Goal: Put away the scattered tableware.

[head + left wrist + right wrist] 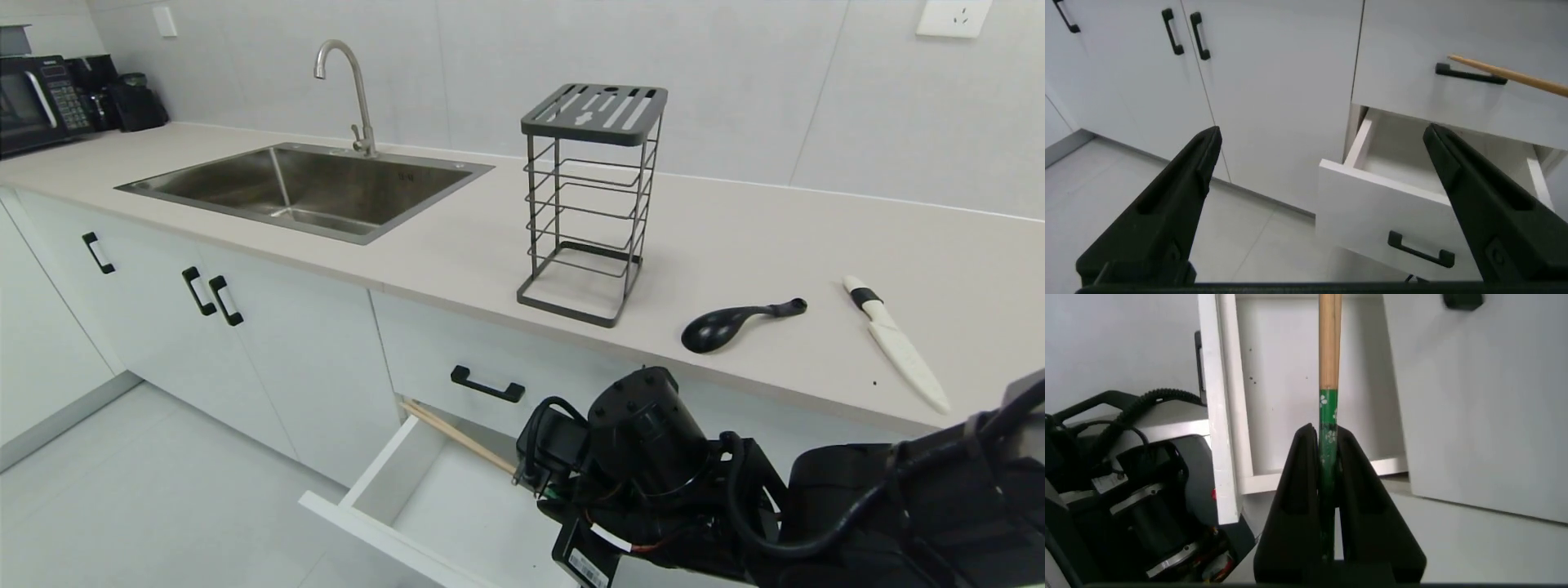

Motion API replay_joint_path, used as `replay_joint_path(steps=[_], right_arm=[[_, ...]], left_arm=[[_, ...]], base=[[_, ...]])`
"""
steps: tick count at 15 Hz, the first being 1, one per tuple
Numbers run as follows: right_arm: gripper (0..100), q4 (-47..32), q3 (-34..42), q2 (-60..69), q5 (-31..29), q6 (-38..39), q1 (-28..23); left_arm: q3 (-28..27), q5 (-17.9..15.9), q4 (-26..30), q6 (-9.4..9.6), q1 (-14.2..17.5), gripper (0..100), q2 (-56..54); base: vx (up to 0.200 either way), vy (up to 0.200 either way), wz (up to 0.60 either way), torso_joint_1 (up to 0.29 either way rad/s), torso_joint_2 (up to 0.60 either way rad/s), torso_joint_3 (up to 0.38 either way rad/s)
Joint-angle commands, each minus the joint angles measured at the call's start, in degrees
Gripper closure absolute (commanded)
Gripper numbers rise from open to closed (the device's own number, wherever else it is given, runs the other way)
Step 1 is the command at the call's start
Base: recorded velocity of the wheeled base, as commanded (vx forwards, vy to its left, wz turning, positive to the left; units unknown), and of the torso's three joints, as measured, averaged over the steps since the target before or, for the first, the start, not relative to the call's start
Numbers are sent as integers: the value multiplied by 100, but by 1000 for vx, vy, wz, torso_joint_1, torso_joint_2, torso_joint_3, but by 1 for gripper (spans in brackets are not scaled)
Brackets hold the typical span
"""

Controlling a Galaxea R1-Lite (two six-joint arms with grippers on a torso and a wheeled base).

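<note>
Kitchen worktop (735,245) and open drawer, contents left to right.

1. Left gripper (1323,135): jaws wide apart, nothing held, facing the cabinet fronts beside the drawer.
2. Sink (245,167): set in the worktop's left end.
3. Drawer (380,467): pulled out below the worktop's front edge.
4. Chopsticks (457,434): above the drawer's inner left side, slanting up toward the drawer front above.
   - Risk: they are gripped at the very end, so they could swivel, catch on that front's handle, or bounce out if dropped from height.
   - Look: pale wood with a green, white-flecked end (1328,343).
5. Right gripper (1327,433): clamped on that green end.
6. Wire rack (596,110): mid-worktop.
7. Black spoon (722,327): near the front edge.
8. White knife (894,343): toward the right front corner.
</note>
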State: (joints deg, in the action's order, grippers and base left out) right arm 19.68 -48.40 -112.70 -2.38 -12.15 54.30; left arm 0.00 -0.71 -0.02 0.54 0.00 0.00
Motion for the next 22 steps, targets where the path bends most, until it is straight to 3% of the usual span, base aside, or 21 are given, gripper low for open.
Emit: replay_joint_path(steps=[1,10,16,22], right_arm=[[100,1,-21,-33,18,-15,11],[100,-60,-741,-595,27,-33,-16],[100,-473,-1612,-1070,-44,-15,-60],[100,-667,-1849,-1474,-272,-33,-139]], left_arm=[[0,0,-6,-1,0,0,0],[0,0,-6,-1,-9,0,0],[0,0,-6,-1,0,0,0],[0,0,-6,-1,0,0,0]], base=[[0,0,0,-251,466,227],[0,0,0,-237,346,137],[0,0,0,-21,149,45],[0,0,0,0,0,0]])
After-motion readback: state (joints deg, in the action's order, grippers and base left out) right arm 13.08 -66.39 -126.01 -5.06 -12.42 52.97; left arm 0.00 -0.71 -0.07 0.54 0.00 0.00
